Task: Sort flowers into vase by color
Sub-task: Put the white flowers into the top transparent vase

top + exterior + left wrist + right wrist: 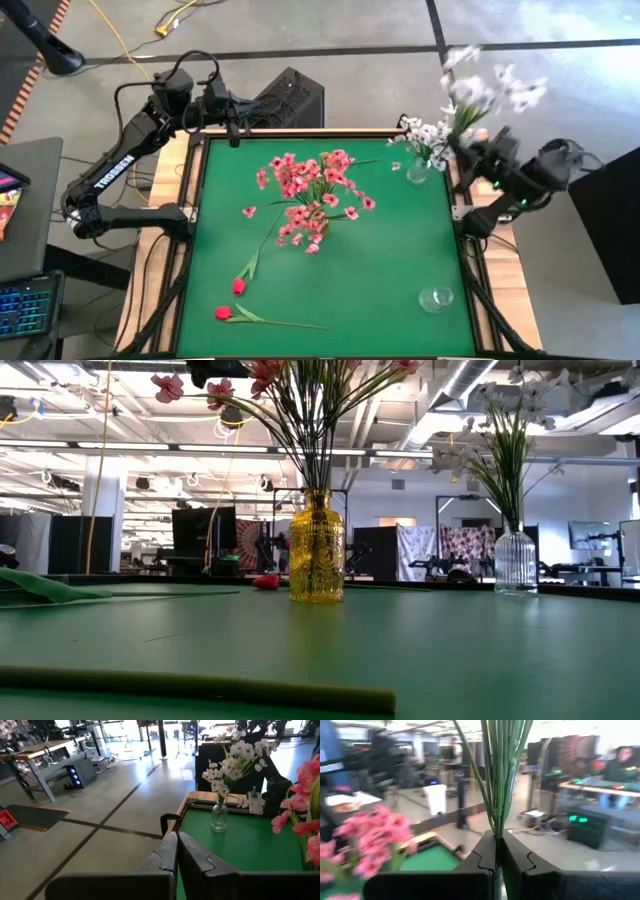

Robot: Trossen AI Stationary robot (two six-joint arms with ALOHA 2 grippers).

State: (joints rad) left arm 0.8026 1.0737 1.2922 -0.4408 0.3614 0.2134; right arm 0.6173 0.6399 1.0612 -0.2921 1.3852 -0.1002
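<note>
Pink blossom sprays (315, 185) stand in a yellow vase (316, 550) at the table's middle. White sprays (425, 135) stand in a small clear vase (418, 170) at the far right corner. Two red buds (238, 286) (222, 312) lie flat on their stems near the near left corner. My right gripper (465, 147) is just right of the clear vase, shut on another white spray (490, 88). My left gripper (245, 118) waits shut at the table's far left corner, touching nothing. My right gripper pinches the white spray's bundle of thin green stems (496, 827) between its two fingers, partway along their length. The stems rise upright out of the fingertips (485, 851) and fan out above. The spray is lifted clear of the table, its blossoms (500, 85) high above the gripper.
A second clear glass vase (436, 298) stands near the table's near right corner. A green leafy stem (290, 323) trails from the nearer red bud along the near edge. The green mat (400, 250) between the yellow vase and the right edge is bare.
</note>
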